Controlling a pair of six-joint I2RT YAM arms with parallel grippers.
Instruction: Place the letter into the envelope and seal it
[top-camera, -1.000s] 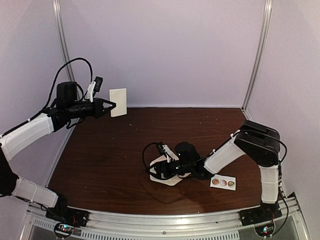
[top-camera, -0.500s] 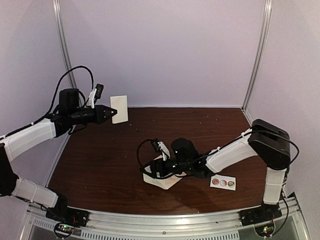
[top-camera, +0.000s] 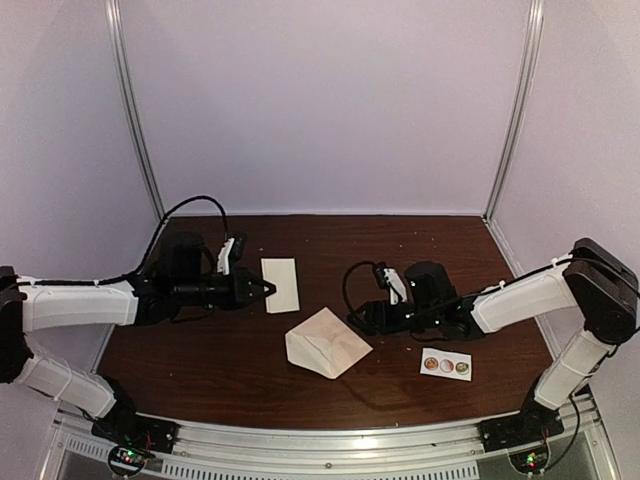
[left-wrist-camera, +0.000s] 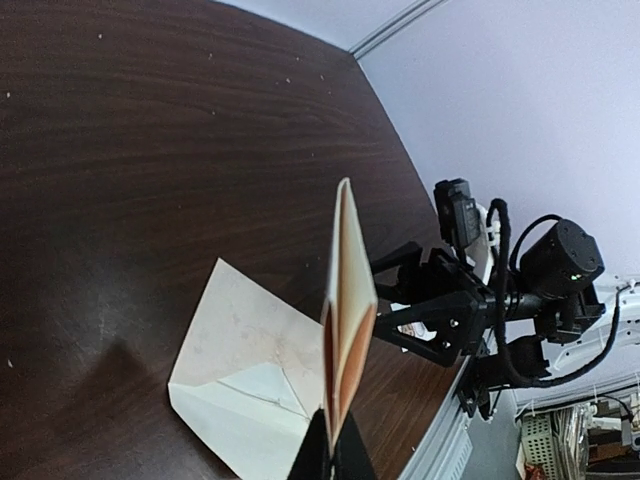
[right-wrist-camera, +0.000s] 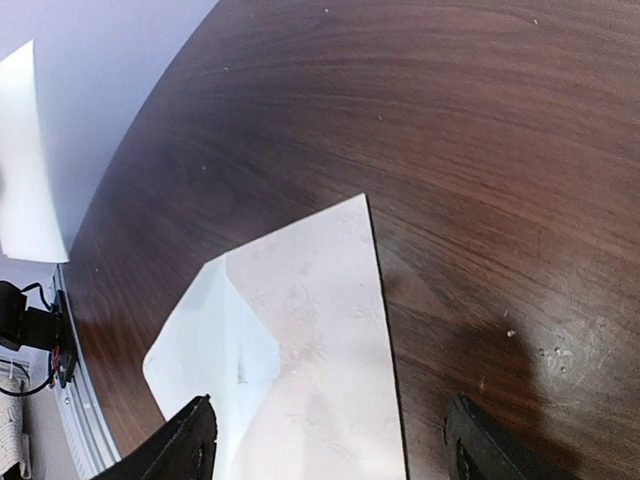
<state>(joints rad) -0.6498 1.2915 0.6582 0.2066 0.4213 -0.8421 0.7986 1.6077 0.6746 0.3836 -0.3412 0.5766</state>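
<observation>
The letter (top-camera: 282, 285), a folded white sheet, is pinched at its edge by my shut left gripper (top-camera: 265, 288), low over the table left of centre. In the left wrist view the letter (left-wrist-camera: 345, 320) stands edge-on, rising from the shut fingertips (left-wrist-camera: 335, 458). The envelope (top-camera: 326, 343) lies flat on the table, front of centre, with its paler triangular flap toward the front left. It also shows as the envelope (left-wrist-camera: 250, 365) and the envelope (right-wrist-camera: 310, 350) in the wrist views. My right gripper (top-camera: 360, 318) is open just right of the envelope, holding nothing; its fingers (right-wrist-camera: 185, 445) hang above the table by the envelope's back right edge.
A small white strip with three round stickers (top-camera: 446, 365) lies front right on the dark wooden table (top-camera: 420, 250). Pale walls with metal corner posts (top-camera: 515, 110) close off the back and sides. The right arm's black wrist (left-wrist-camera: 470, 300) sits well to the right of the letter.
My left arm has come down and rightward with the letter, from high at the back left to low over the table. The right gripper has drawn back to the right, off the envelope.
</observation>
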